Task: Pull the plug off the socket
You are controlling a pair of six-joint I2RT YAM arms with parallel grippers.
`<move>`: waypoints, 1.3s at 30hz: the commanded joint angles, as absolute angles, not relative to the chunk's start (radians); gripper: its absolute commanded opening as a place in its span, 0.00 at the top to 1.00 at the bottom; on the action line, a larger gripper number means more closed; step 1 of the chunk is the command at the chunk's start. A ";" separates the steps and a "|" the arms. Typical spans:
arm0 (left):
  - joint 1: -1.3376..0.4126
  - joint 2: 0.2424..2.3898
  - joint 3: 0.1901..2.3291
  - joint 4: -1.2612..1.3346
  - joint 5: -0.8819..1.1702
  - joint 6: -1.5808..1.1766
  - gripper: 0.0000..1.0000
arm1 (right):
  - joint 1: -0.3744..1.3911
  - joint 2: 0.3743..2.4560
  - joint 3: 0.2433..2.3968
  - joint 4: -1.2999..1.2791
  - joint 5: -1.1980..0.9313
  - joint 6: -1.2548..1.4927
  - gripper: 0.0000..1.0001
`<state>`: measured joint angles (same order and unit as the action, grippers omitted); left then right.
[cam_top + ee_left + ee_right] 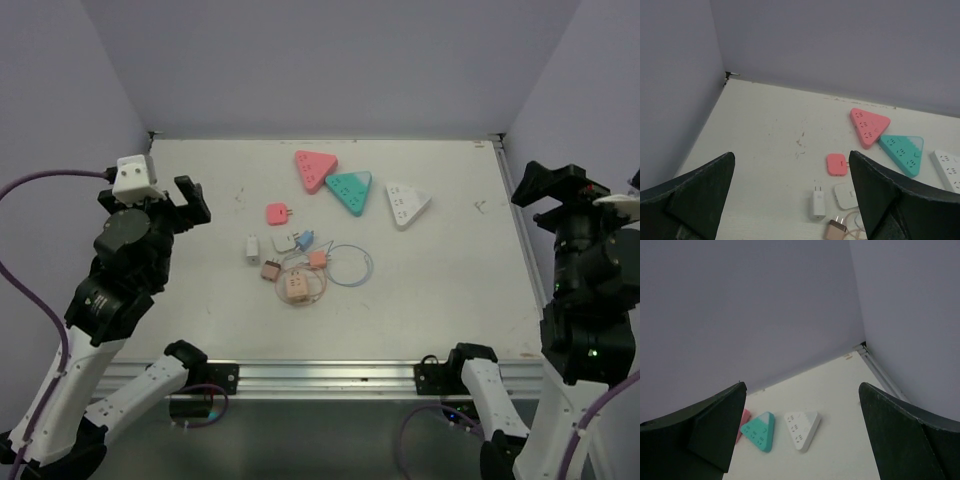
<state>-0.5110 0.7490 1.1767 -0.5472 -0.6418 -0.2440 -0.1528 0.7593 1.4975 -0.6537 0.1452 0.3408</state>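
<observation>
The likeliest target, a small blue plug (306, 238), lay just left of the top view's centre, butted against a white block (286, 242); whether its pins were seated could not be told. A thin cable loop (352, 266) lay just below it and three triangular sockets (350, 190) above. The left gripper (791, 155) at mid-left and the right gripper (801, 390) at far right hung released and empty. A clean pull called for pinning the block with one, pinching the plug squarely, and drawing straight along the pins.
</observation>
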 commanded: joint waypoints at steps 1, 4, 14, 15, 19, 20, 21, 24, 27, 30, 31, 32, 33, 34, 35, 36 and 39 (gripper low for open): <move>-0.505 0.719 1.273 -0.661 -0.630 -0.239 0.00 | -0.106 0.730 1.522 -0.703 0.161 0.269 0.01; -0.505 0.687 1.311 -0.675 -0.643 -0.222 0.00 | -0.052 0.689 1.493 -0.684 0.176 0.264 0.01; -0.505 0.546 1.264 -0.606 -0.755 -0.198 0.00 | 0.063 0.561 1.330 -0.560 0.215 0.209 0.01; -0.505 0.535 1.253 -0.595 -0.770 -0.201 0.00 | 0.066 0.561 1.319 -0.555 0.207 0.210 0.01; -0.505 0.496 1.203 -0.549 -0.791 -0.218 0.00 | 0.081 0.560 1.302 -0.540 0.189 0.212 0.01; -0.505 0.491 1.198 -0.546 -0.792 -0.219 0.00 | 0.081 0.560 1.295 -0.534 0.186 0.212 0.01; -0.505 0.489 1.193 -0.543 -0.796 -0.222 0.00 | 0.084 0.560 1.292 -0.529 0.184 0.213 0.01; -0.505 0.491 1.180 -0.535 -0.796 -0.225 0.00 | 0.089 0.560 1.285 -0.525 0.183 0.213 0.01; -0.505 0.499 1.169 -0.528 -0.792 -0.227 0.00 | 0.092 0.554 1.281 -0.523 0.187 0.209 0.01; -0.505 0.508 1.167 -0.526 -0.782 -0.229 0.00 | 0.097 0.549 1.276 -0.520 0.195 0.206 0.01; -0.505 0.509 1.166 -0.525 -0.779 -0.232 0.00 | 0.098 0.549 1.275 -0.520 0.196 0.204 0.01; -0.505 0.511 1.166 -0.523 -0.776 -0.235 0.00 | 0.100 0.546 1.273 -0.519 0.201 0.203 0.01; -0.505 0.511 1.163 -0.520 -0.773 -0.233 0.00 | 0.103 0.546 1.272 -0.515 0.202 0.201 0.01; -0.505 0.511 1.160 -0.519 -0.772 -0.235 0.00 | 0.104 0.545 1.272 -0.512 0.201 0.201 0.01; -0.505 0.512 1.158 -0.515 -0.769 -0.235 0.00 | 0.106 0.545 1.270 -0.512 0.202 0.199 0.01; -0.505 0.514 1.158 -0.515 -0.765 -0.236 0.00 | 0.109 0.546 1.270 -0.512 0.202 0.199 0.01; -0.505 0.523 1.158 -0.514 -0.752 -0.242 0.00 | 0.109 0.545 1.267 -0.509 0.199 0.198 0.01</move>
